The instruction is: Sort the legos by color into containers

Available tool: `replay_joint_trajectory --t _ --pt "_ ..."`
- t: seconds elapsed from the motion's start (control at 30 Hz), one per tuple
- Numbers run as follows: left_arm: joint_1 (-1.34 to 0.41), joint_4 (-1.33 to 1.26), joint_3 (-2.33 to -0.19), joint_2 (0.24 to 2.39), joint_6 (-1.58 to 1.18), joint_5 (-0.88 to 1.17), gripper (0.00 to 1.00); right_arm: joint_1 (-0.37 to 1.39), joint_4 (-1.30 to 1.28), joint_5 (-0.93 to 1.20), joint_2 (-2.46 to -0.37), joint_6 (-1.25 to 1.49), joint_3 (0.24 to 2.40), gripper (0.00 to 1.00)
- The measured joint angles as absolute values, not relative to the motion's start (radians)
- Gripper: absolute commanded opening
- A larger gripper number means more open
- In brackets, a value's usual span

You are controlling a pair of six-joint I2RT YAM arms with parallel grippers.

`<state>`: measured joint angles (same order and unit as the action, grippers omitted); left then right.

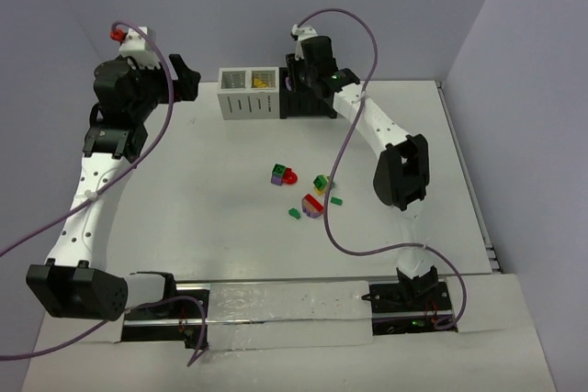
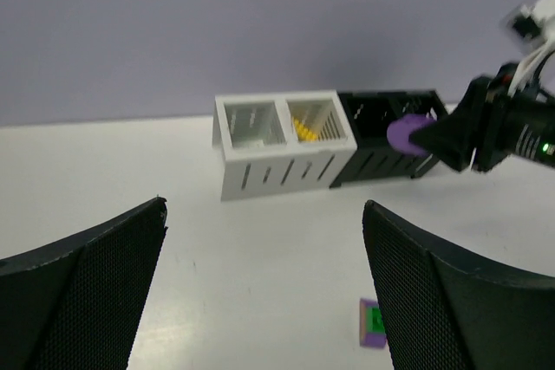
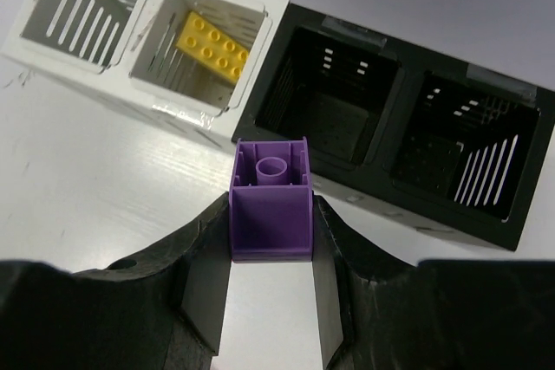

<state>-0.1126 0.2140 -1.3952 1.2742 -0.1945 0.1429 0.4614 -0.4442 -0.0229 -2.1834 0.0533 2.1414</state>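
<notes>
Looking across the counter (image 1: 184, 190), you see the containers joined in one row at its far side: the white unit (image 3: 139, 25) and, beside it, the black unit (image 3: 401, 119). Your left tool (image 2: 264, 210) hangs over the counter left of that row, jaws spread wide with nothing between them. Your right tool (image 3: 270, 214) is clamped on a purple brick (image 3: 270, 201), hollow side showing, by the black compartment nearest the white unit. Whether it sits over that compartment or just short of it you cannot tell. A yellow brick (image 3: 214, 45) lies in the white compartment next to the black unit. The loose legos (image 1: 282, 174) lie scattered mid-counter, well apart from the bins.
</notes>
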Motion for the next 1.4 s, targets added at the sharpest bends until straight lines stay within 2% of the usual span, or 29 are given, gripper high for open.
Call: replay_joint_trajectory --t 0.17,0.47,0.63,0.83,1.03,1.17,1.23,1.33,1.4 --pt "-0.112 0.236 -1.301 1.268 -0.214 0.148 0.99 0.473 -0.385 -0.071 -2.228 0.042 2.172 0.00" --pt "-0.112 0.235 -1.275 1.268 -0.233 0.148 0.99 0.475 -0.305 -0.115 -2.303 0.035 2.212 0.01" --pt "-0.112 0.234 -1.274 1.267 -0.233 0.148 0.99 0.475 -0.288 -0.132 -2.327 0.034 2.216 0.08" --pt "-0.112 0.229 -1.264 1.267 -0.235 0.155 0.99 0.475 -0.265 -0.149 -2.347 0.032 2.239 0.12" --pt "-0.112 0.228 -1.259 1.267 -0.237 0.162 0.99 0.475 -0.248 -0.159 -2.364 0.032 2.257 0.25" --pt "-0.112 0.228 -1.259 1.267 -0.244 0.162 0.99 0.473 -0.247 -0.166 -2.370 0.032 2.259 0.28" --pt "-0.112 0.228 -1.259 1.267 -0.247 0.162 0.99 0.471 -0.246 -0.169 -2.372 0.033 2.259 0.37" --pt "-0.112 0.229 -1.259 1.268 -0.251 0.162 0.99 0.467 -0.246 -0.167 -2.374 0.035 2.260 0.58" --pt "-0.112 0.229 -1.259 1.268 -0.251 0.162 0.99 0.463 -0.246 -0.164 -2.376 0.038 2.261 0.66"
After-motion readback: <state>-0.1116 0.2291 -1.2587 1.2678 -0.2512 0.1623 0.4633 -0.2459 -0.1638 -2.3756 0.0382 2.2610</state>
